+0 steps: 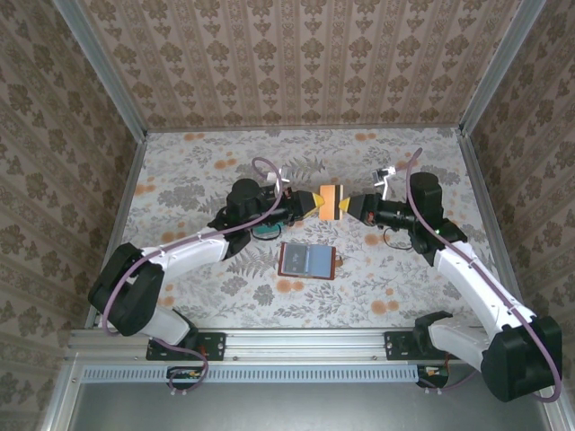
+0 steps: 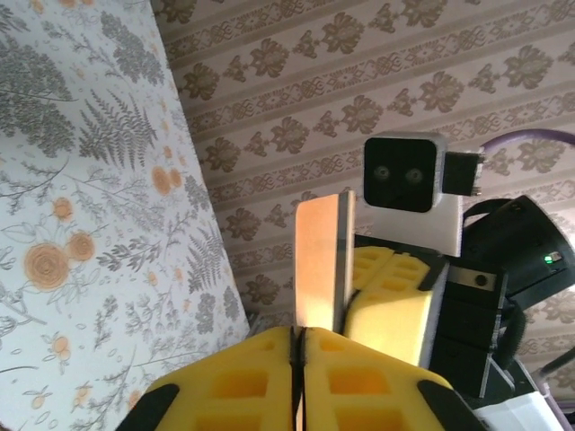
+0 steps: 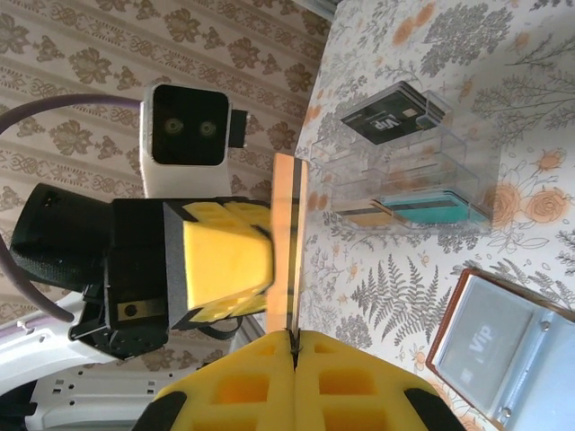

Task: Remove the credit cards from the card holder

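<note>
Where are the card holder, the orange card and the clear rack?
card holder (image 1: 307,260): top view, blue-grey lining.
orange card (image 2: 319,260): left wrist view, flat face.
clear rack (image 3: 458,153): right wrist view, bare plastic wall.

we see yellow finger pads on the left gripper (image 2: 298,334) and on the right gripper (image 3: 294,339), with black bodies behind them. between the 2 is an orange card (image 2: 316,260), pale peach on its face and dark-striped along its edge. on the near side of both grippers, the card holder (image 1: 307,260) is brown-rimmed with blue-grey lining. beside the left gripper, a clear stand (image 3: 409,171) carries a black card (image 3: 388,118), a teal card (image 3: 433,212) and a tan card (image 3: 367,215). the table (image 1: 198,171) is pale with grey ferns and orange flowers. the walls (image 1: 296,63) are brown damask in stripes.
</note>
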Controlling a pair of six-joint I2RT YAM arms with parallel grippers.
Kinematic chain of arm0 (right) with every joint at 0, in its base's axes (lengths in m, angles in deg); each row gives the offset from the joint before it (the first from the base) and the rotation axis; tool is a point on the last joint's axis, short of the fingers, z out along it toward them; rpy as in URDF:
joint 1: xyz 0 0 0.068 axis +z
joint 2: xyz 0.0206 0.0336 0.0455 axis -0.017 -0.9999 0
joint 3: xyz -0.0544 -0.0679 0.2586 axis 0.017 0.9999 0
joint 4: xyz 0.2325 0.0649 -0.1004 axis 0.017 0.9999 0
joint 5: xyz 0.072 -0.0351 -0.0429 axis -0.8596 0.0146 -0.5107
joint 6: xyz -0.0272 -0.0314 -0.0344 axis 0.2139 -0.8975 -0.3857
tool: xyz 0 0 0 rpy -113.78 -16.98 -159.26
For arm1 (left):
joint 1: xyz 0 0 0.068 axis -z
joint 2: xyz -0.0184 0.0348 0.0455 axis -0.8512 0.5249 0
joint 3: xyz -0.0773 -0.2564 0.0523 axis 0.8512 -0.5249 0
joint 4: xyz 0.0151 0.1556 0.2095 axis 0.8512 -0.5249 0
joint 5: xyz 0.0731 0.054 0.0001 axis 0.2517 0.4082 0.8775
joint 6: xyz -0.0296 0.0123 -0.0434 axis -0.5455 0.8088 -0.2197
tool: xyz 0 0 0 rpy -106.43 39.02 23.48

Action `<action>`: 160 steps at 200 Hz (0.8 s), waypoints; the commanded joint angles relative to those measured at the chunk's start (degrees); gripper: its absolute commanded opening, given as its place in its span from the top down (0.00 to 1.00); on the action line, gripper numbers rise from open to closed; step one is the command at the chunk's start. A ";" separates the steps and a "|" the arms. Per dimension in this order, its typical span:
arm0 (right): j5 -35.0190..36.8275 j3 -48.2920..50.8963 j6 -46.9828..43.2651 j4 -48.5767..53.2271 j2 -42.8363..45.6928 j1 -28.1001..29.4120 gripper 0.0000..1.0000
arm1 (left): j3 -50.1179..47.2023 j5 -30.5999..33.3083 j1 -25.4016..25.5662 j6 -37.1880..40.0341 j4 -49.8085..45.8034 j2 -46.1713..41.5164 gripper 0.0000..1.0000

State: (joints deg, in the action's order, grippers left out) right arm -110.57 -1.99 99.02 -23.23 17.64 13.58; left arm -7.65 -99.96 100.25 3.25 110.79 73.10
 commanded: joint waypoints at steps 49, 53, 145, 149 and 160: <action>-1.30 0.77 -1.26 1.40 0.16 -0.32 0.44 | 2.64 -1.88 0.44 1.01 1.47 -1.53 1.00; -1.04 0.77 -1.53 2.01 0.32 -0.38 0.34 | 2.60 -1.88 0.39 1.39 0.87 -1.83 1.00; 8.07 -0.25 -8.74 16.58 5.45 -1.21 0.00 | 11.14 10.24 -0.91 36.10 -49.85 -14.98 1.00; 8.59 -0.36 -9.04 17.10 5.66 -1.23 0.00 | 11.77 11.34 -0.95 38.08 -52.35 -15.48 1.00; 10.24 -0.60 -9.99 18.44 6.29 -1.24 0.00 | 13.20 14.68 -1.02 43.12 -58.52 -16.66 1.00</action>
State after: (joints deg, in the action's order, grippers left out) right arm -104.99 -1.64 92.31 -10.12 21.81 12.59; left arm 1.57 -93.60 99.68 28.93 73.48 59.72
